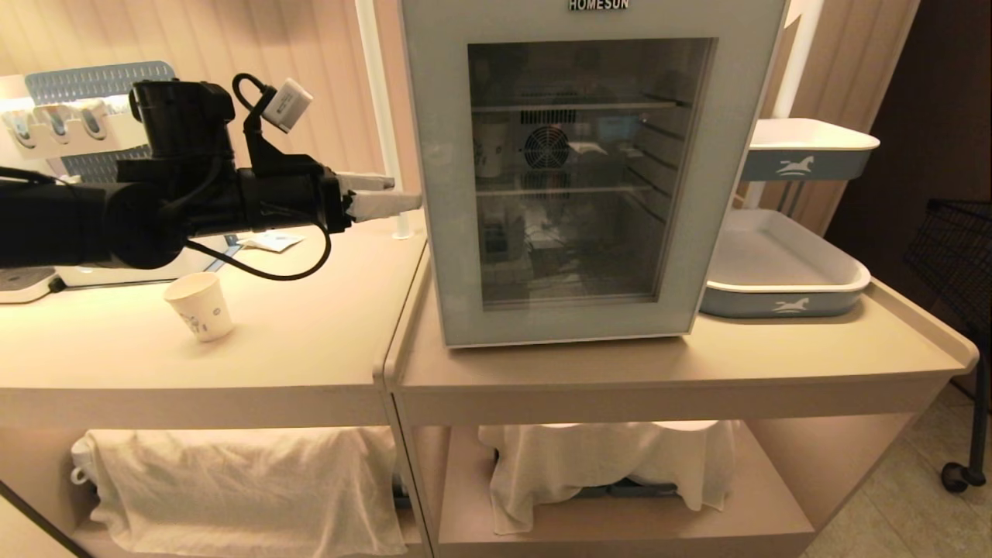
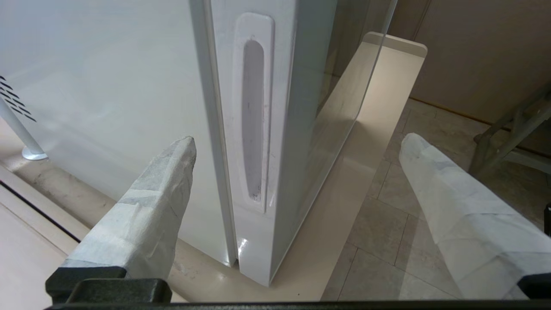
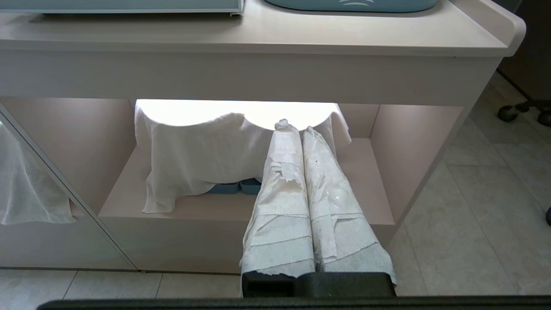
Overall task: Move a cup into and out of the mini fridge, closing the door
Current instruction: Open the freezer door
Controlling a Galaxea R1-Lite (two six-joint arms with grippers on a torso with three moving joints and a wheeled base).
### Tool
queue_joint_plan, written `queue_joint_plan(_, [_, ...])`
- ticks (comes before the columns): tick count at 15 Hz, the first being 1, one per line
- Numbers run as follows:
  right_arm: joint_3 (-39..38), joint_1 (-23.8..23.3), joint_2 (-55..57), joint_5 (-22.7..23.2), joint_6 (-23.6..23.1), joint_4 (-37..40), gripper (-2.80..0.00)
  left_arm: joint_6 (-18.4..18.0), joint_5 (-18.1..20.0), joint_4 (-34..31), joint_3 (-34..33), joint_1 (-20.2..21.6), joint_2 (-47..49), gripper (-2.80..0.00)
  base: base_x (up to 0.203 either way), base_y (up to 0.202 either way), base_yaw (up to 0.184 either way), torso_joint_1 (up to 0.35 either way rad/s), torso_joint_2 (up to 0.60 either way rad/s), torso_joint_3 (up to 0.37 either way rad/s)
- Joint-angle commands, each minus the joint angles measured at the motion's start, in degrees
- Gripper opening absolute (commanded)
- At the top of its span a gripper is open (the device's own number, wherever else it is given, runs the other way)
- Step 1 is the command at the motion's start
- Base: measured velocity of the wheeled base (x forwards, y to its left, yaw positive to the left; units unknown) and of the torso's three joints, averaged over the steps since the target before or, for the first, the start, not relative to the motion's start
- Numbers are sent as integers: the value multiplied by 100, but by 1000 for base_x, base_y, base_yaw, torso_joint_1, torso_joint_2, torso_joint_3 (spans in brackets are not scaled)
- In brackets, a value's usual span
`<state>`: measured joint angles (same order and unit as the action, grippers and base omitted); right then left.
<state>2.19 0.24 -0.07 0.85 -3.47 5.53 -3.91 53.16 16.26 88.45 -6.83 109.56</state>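
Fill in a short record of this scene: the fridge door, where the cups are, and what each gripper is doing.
door: shut on the mini fridge
cup: inside, left of the rear fan, behind the glass
second paper cup: on the counter, left of the fridge
left gripper: open, straddling the door's handle-side edge
right gripper: shut, parked low before the lower shelf

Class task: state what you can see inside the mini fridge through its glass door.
Inside the mini fridge: wire shelves, a round rear fan and a paper cup. Reflections on the shut door obscure the lower compartment.
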Motion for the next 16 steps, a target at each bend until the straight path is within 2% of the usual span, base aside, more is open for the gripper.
queue_joint_plan(1, [0,2,-1,3,-4,6,-280,-1,19,17,58,-78,66,0,0,0,0,0,0,0])
queue_joint_plan(9, [0,2,-1,3,-4,9,-280,66,10,17,181,-334,129,0,0,0,0,0,0,0])
queue_joint_plan(12, [0,2,-1,3,-4,0,-280,59,-247,9,163,-437,92,0,0,0,0,0,0,0])
queue_joint_plan(16, [0,2,-1,3,-4,0,-280,58,-280,7,144,-460,47,0,0,0,0,0,0,0])
